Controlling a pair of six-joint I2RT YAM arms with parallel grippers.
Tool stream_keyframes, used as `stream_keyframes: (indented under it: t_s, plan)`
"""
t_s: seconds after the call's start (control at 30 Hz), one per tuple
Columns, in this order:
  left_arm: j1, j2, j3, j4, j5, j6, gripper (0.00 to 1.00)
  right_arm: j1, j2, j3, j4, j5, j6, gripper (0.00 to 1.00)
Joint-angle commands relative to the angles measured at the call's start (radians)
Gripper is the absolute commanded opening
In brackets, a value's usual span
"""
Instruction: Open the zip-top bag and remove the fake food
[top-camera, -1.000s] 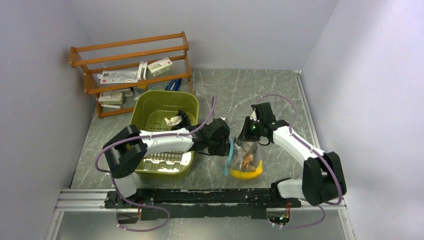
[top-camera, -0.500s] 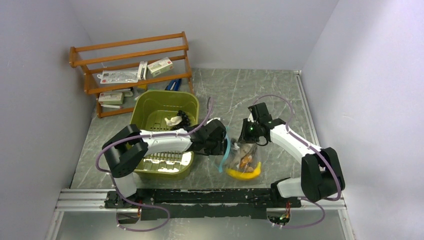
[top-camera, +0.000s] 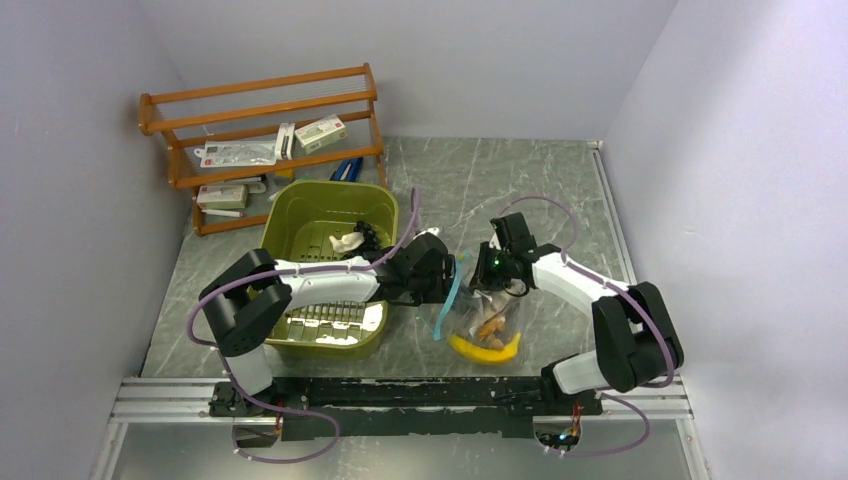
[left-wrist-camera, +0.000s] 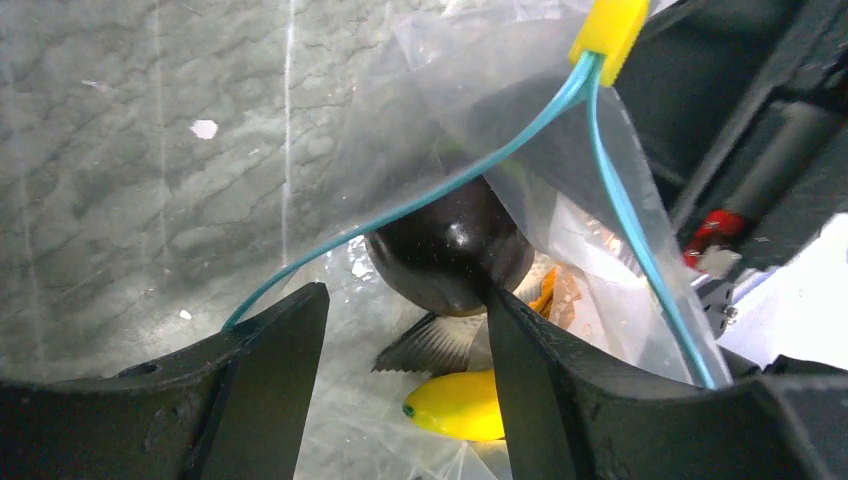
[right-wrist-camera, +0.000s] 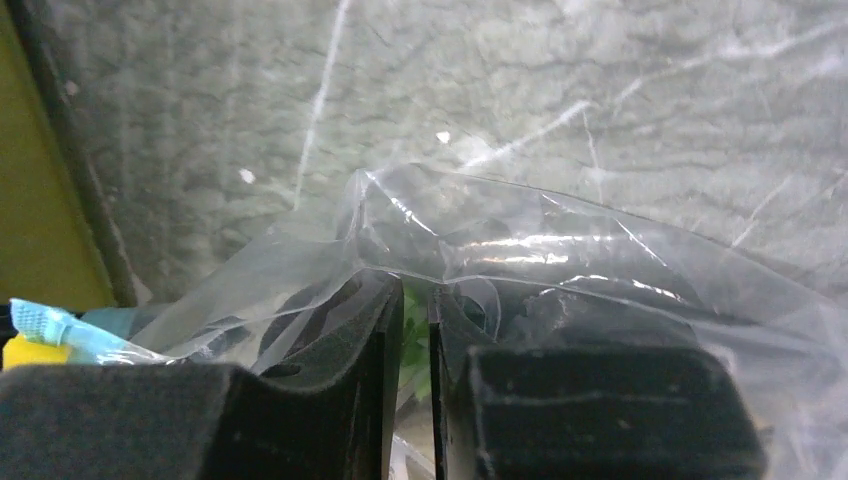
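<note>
In the top view, the zip-top bag (top-camera: 478, 318) is seen resting on the table at the 3 o'clock side of the green bin (top-camera: 290, 225). It is held up at its mouth by the right gripper (top-camera: 488, 272), at its 12 o'clock, with the left gripper open at the bag's 10 o'clock. Some fake food (top-camera: 490, 325) is still inside, the banana (top-camera: 485, 349) lowest at 6 o'clock, but a dark bunch and a white piece are in the green bin, so removal is judged begun. Against the earlier frames, both grippers and the bag's mouth have been carried a little toward 9 o'clock, and the bag's foot has been dragged with them. In the left wrist view, the jaws are seen spread wide with nothing pinched between them. The teal zip strip (left-wrist-camera: 400, 212) is parted into two strands below the yellow slider (left-wrist-camera: 610, 25) at 1 o'clock, so the mouth is judged at least partly open. A dark purple piece (left-wrist-camera: 450, 250) and a grey fish tail (left-wrist-camera: 430, 348) are seen through it. In the right wrist view, the jaws are closed almost to touching on a fold of the clear film.
</note>
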Motion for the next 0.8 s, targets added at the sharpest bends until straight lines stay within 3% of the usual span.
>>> stream_keyframes:
  t_s: [0.0, 0.3, 0.57, 0.77]
  plan:
    - [0.010, 0.000, -0.002, 0.061, -0.002, 0.003, 0.72, 0.010, -0.030, -0.080, -0.024, -0.010, 0.023, 0.15]
    - [-0.014, 0.017, -0.020, 0.103, 0.077, 0.013, 0.75, 0.010, -0.082, -0.104, -0.003, -0.017, 0.069, 0.15]
    - [-0.039, -0.053, -0.107, 0.160, 0.129, 0.008, 0.84, 0.009, -0.308, 0.073, -0.279, 0.162, 0.059, 0.20]
    - [-0.041, -0.031, -0.075, 0.157, 0.150, 0.021, 0.84, 0.009, -0.418, -0.010, -0.341, 0.093, 0.096, 0.21]
